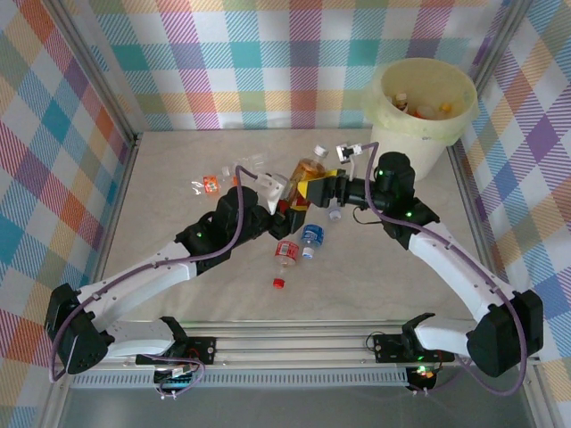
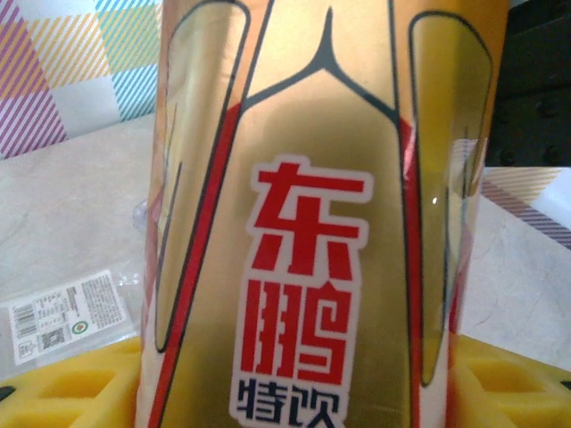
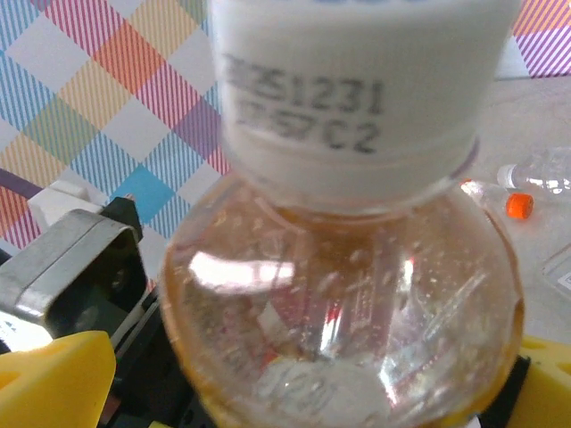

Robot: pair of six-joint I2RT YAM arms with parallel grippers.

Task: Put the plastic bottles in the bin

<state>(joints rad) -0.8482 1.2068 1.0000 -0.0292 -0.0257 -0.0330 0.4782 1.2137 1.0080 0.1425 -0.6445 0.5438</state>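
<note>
Left pincer [image 1: 297, 198] is pinching the gold-labelled drink bottle [image 1: 310, 168] at mid-counter, with its yellow pads [image 2: 62, 392] against the label's sides. Right pincer [image 1: 323, 185] stands spread about the same bottle's shoulder, below the white cap [image 3: 357, 80]; contact cannot be confirmed. Nearer lie a red-labelled bottle [image 1: 285, 252] and a blue-labelled bottle [image 1: 311, 235]. An orange-labelled bottle [image 1: 208, 185] lies to the left. The bin [image 1: 428, 143] stands at the far right of the counter [image 1: 178, 160], with binned bottles [image 1: 419, 109] inside.

bottle [image 2: 321, 223] between the pads [image 2: 62, 397]: gold label, red characters outlined white. cap [image 3: 357, 89]: white, dark print. liquid [image 3: 205, 294]: amber. pads: yellow. wall [image 2: 53, 80] beyond the pads: multicolour plaid.
</note>
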